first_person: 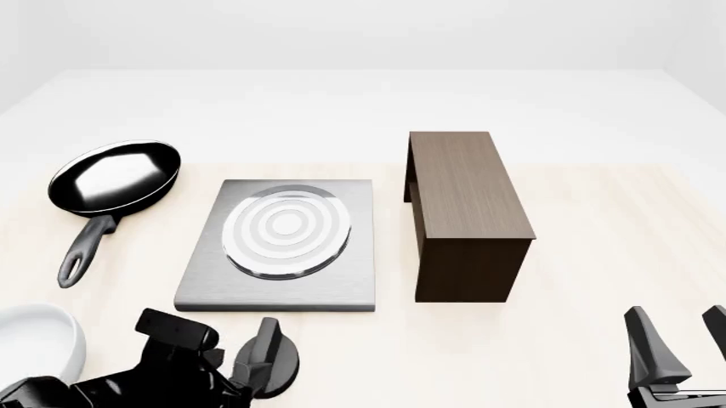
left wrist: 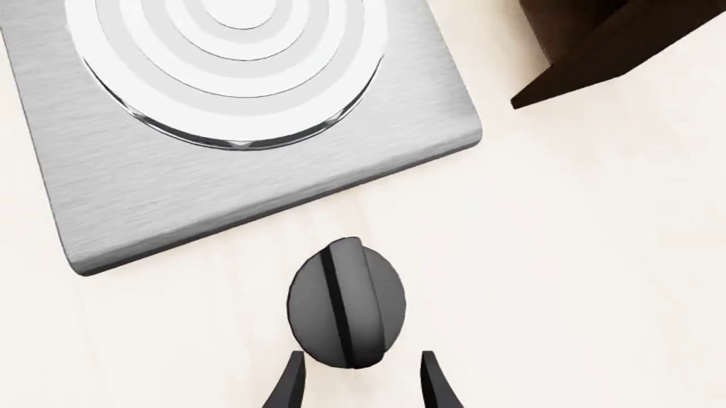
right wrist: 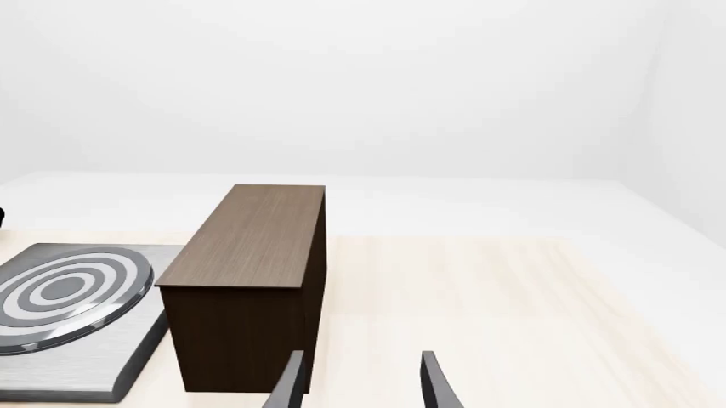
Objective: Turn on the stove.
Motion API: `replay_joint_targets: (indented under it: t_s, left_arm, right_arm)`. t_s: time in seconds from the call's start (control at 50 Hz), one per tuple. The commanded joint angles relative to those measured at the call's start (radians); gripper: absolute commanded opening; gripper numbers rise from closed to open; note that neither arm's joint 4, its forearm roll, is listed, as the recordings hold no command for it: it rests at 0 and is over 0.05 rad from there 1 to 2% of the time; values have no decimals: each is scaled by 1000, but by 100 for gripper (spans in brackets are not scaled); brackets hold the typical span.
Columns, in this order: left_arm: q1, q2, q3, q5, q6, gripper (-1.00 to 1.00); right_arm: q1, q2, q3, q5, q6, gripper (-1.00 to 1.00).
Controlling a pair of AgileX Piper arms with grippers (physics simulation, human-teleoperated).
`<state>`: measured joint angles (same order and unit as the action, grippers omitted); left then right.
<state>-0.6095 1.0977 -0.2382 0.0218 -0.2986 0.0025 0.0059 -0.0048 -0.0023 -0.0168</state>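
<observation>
The stove (first_person: 340, 280) is a flat grey metal slab with a round burner (first_person: 284, 228) of silver rings, left of the table's middle. Its black ridged knob (first_person: 286, 374) sits apart on the table, just in front of the slab. My left gripper (first_person: 263, 359) is open right at the knob. In the left wrist view its fingertips (left wrist: 437, 382) flank the near edge of the knob (left wrist: 346, 303) without closing on it, and the slab (left wrist: 227, 187) lies beyond. My right gripper (first_person: 681, 344) is open and empty at the front right, far from the stove.
A tall dark brown wooden block (first_person: 465, 212) stands right of the stove; it also shows in the right wrist view (right wrist: 250, 280). A black frying pan (first_person: 114, 178) lies at the back left. A white bowl (first_person: 34, 340) sits at the front left, beside my left arm.
</observation>
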Motion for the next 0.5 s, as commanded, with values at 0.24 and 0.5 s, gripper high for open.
replay_joint_targets:
  t_s: [0.24, 0.5]
  left_arm:
    - [101, -394, -146, 307, 142, 100]
    - [250, -420, -270, 349, 185, 100]
  right_arm:
    - [0, 0, 0, 0, 0, 100]
    - [0, 0, 0, 0, 0, 100]
